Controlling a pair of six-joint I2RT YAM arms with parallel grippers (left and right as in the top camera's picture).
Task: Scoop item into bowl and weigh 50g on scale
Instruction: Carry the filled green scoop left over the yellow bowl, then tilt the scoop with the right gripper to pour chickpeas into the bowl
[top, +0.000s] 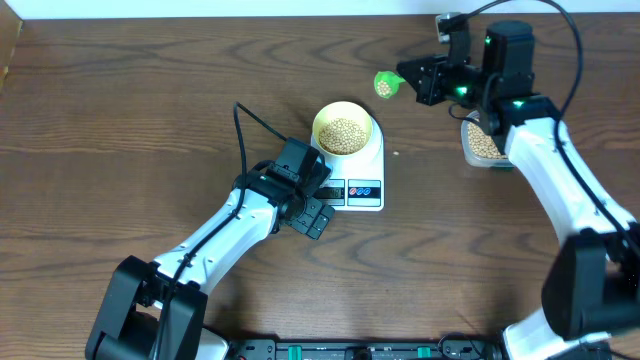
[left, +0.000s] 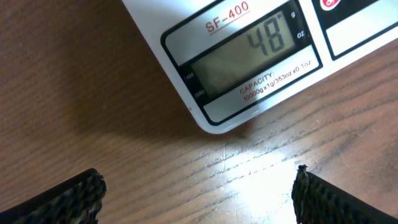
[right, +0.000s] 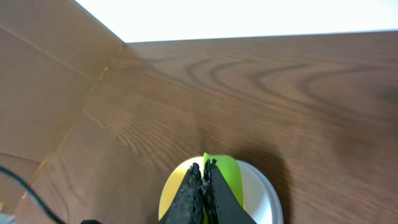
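The pale yellow bowl (top: 343, 130), full of tan beans (top: 344, 131), stands on the white scale (top: 362, 170). In the left wrist view the scale (left: 186, 37) has a display (left: 249, 56) that reads 48 g. My left gripper (top: 313, 218) hovers low over the table just in front of that display, open, its fingers (left: 68, 199) wide apart with only wood between them. My right gripper (top: 408, 78) is up behind and to the right of the bowl, shut on the handle of a green scoop (top: 385, 84). From the right wrist, the scoop (right: 225, 180) juts toward the bowl (right: 171, 194).
A clear plastic tub (top: 483, 143) holding more beans sits at the right, under the right arm. The table's back edge runs just behind the right gripper. A black cable (top: 245, 125) loops off the left arm, left of the scale.
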